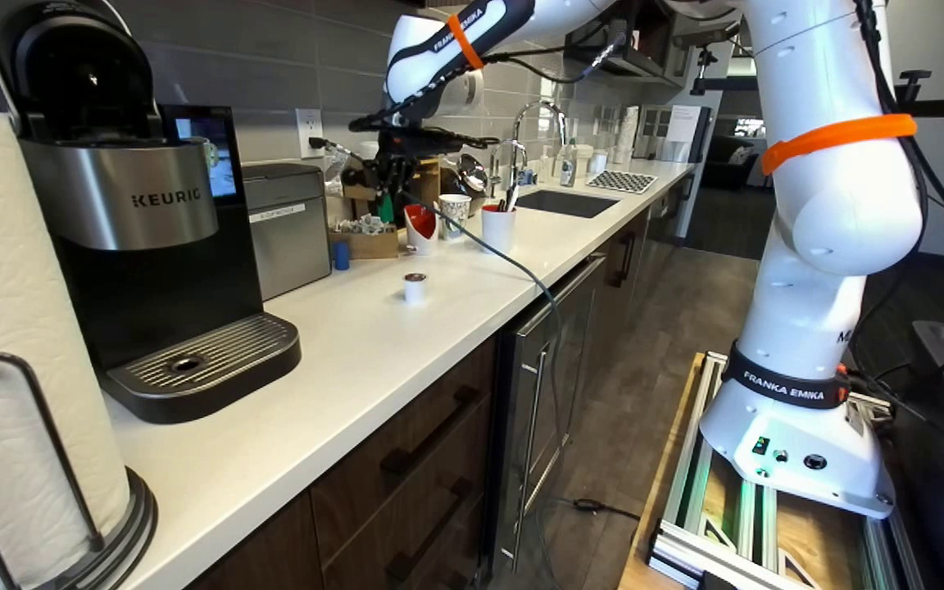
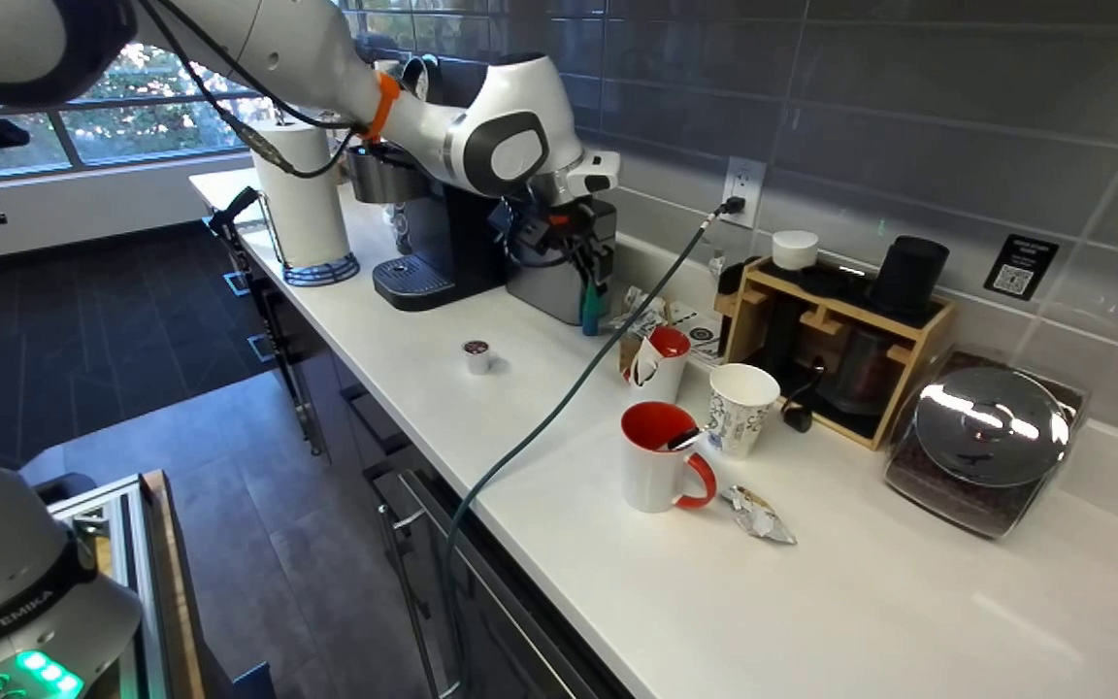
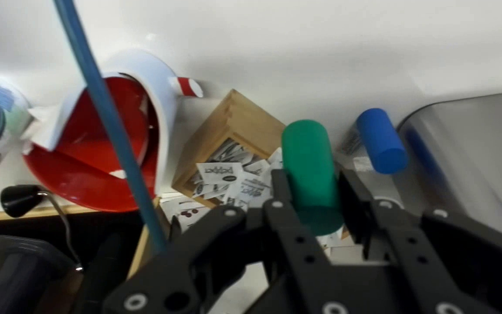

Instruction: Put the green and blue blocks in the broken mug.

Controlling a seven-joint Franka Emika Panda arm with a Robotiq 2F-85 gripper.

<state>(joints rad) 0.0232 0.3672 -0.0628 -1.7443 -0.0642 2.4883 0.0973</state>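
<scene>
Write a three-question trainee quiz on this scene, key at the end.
1. Choose: in the wrist view, what sits between the broken mug and the blue block: (a) coffee pod, (b) packet box, (c) paper roll?
2. True or false: the blue block is inside the broken mug.
3. Fill in: the gripper holds the ___.
Key: 1. b; 2. false; 3. green block.

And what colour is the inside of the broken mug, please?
The inside of the broken mug is red; this shows best in the wrist view.
</scene>
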